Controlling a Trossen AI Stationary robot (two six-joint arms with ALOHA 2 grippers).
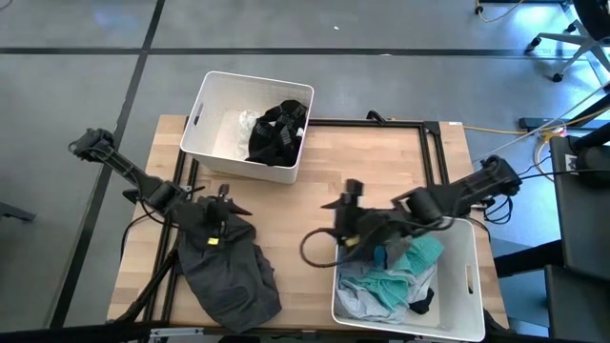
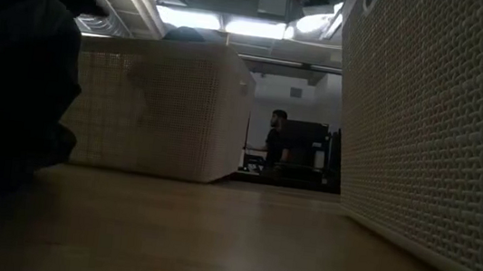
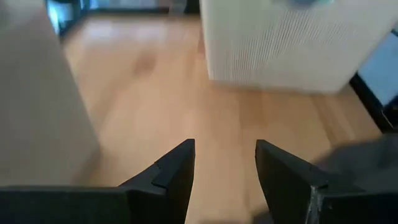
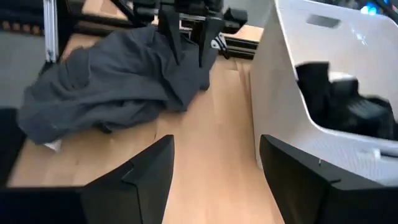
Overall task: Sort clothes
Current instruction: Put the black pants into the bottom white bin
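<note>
A dark grey garment lies crumpled on the wooden table at the near left; it also shows in the right wrist view. My left gripper is open over the garment's far end, with bare table between its fingers. My right gripper is open and empty at mid-table, beside the near right bin, pointing toward the left arm. Teal and pale grey-blue clothes lie in the near right bin. Black and white clothes lie in the far bin.
The two white bins stand at the table's far left-middle and near right corner. Bare wood lies between the grippers. A black frame runs along the table's far and right sides. In the low view a person shows far off in the room.
</note>
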